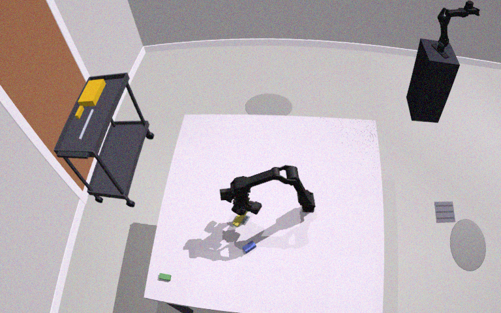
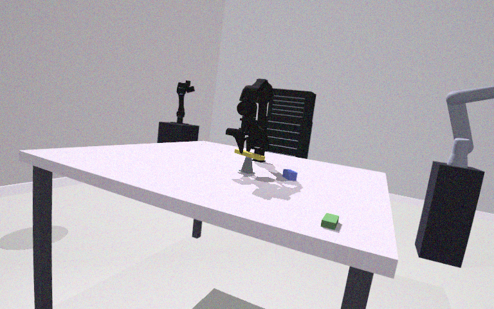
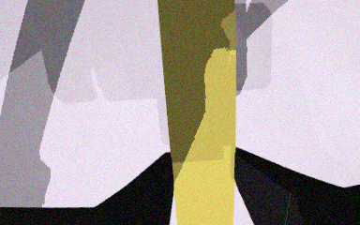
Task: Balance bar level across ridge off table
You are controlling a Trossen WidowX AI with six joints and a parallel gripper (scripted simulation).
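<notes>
The yellow bar lies across the top of the grey ridge, clear of the table. In the exterior view the ridge's top meets the bar's underside near its middle, but whether they touch is too small to tell. My gripper is shut on the bar, one finger on each side of it in the wrist view. In the top view the arm hides part of the bar and most of the ridge.
A blue block lies on the white table near the ridge. A green block lies near a table corner. A dark cart and other arms on pedestals stand beyond the table.
</notes>
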